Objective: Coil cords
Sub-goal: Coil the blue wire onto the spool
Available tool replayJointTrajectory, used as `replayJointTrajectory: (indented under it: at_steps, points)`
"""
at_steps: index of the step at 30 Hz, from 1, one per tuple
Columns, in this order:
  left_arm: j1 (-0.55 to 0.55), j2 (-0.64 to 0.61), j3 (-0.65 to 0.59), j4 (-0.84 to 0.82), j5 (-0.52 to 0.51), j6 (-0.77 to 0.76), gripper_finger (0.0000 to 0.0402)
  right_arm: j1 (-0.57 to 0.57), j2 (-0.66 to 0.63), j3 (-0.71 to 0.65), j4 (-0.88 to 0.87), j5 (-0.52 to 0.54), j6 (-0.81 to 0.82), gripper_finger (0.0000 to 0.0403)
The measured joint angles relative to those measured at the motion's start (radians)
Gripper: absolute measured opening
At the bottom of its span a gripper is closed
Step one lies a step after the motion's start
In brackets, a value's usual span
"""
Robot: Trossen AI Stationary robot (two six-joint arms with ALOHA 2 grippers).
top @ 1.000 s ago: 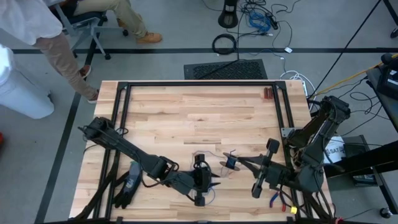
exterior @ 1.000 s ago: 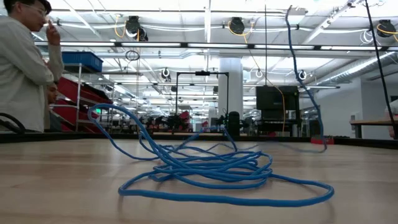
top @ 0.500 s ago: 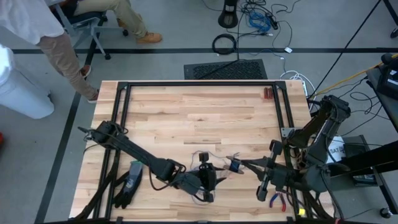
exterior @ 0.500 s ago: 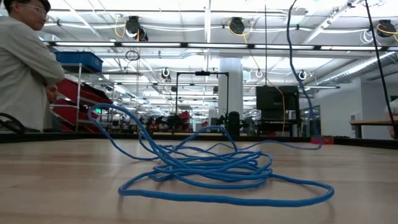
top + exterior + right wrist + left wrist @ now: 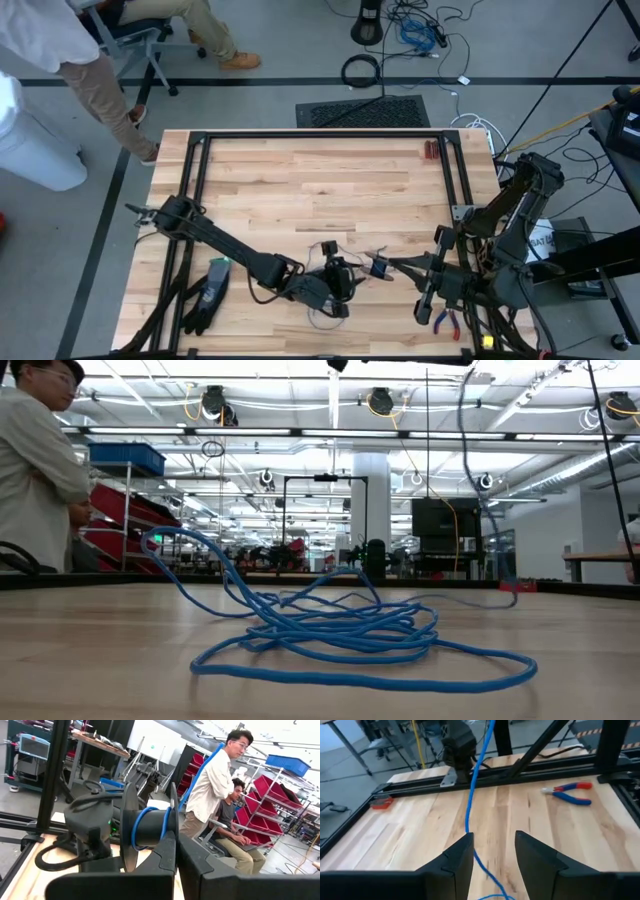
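Since the earlier frame the left gripper [image 5: 492, 855] has spread, blue cord [image 5: 470, 795] running loose beyond its fingers; the right gripper [image 5: 176, 851], pressed together just beyond, pinches a spool [image 5: 147, 827] so the cord can wind.

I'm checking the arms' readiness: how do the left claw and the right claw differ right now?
The left claw is open, with the blue cord running loose beyond its fingers; the right claw is shut. The left claw has no spool; the right claw sits against a black spool wrapped with blue cord. Both are dark and two-fingered.

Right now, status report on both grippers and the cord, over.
Left gripper open, blue cord running beyond its fingers. Right gripper shut on a spool wound with cord. Pliers lie clear.
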Motion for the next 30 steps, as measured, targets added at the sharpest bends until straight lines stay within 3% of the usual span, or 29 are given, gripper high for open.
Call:
replayJointTrajectory:
  at_steps: [15, 24, 30]
  points:
    - [0.002, 0.009, 0.000, -0.007, -0.030, 0.000, 0.0138, 0.000, 0.000, 0.000, 0.001, -0.026, 0.000, 0.0000]
    - [0.006, 0.011, 0.000, -0.032, -0.034, 0.001, 0.0081, 0.000, 0.000, 0.000, 0.002, -0.027, 0.002, 0.0000]
    - [0.006, 0.011, 0.000, -0.035, -0.034, 0.001, 0.0018, 0.000, 0.000, 0.000, 0.002, -0.027, -0.001, 0.0000]
